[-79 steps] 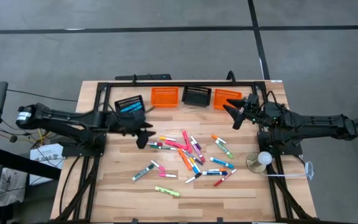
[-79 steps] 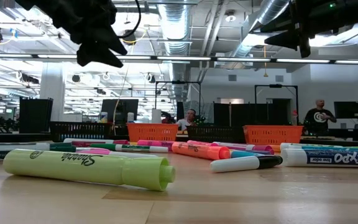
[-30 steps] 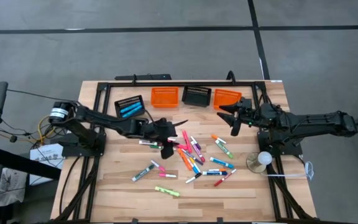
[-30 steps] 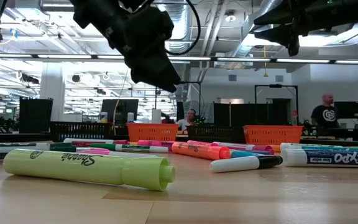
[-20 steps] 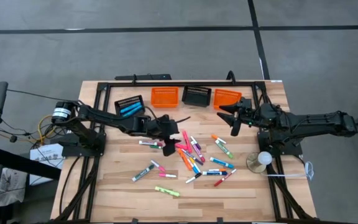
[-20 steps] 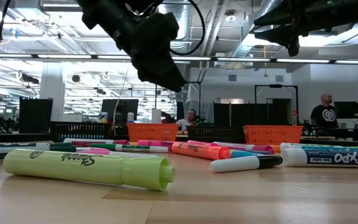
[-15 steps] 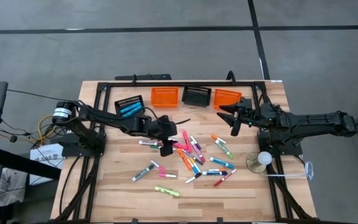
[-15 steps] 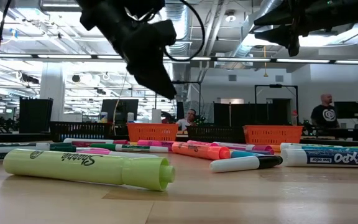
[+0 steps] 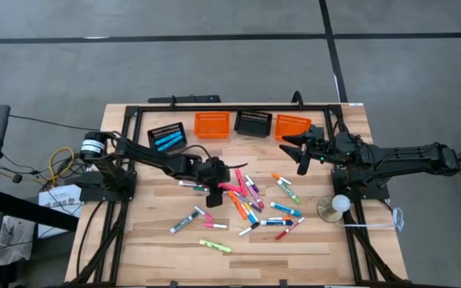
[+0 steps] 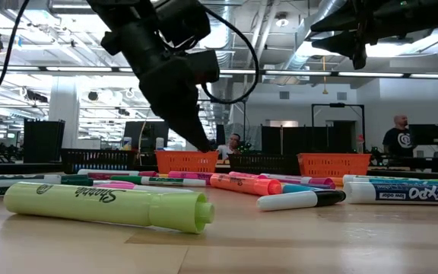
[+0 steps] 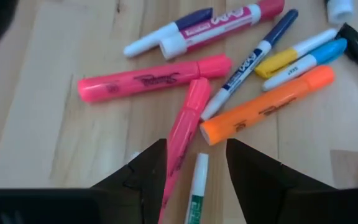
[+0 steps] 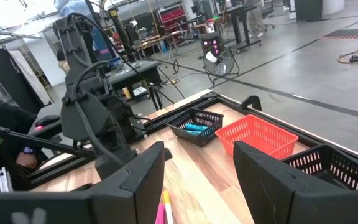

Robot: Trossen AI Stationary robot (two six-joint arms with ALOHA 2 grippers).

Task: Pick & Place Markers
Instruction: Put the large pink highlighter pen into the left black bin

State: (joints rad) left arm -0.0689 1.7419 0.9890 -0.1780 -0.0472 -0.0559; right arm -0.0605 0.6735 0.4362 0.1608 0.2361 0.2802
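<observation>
The left end effector hangs low over the left edge of the marker pile, its fingers spread open with nothing between them. Just beyond them lie two pink markers, an orange marker and a green-and-white marker. The markers lie scattered across the middle of the worktop; a yellow one lies nearest the front edge. The right end effector waits raised at the far right, beside an orange basket, fingers apart and empty. A black basket at the far left holds blue markers.
</observation>
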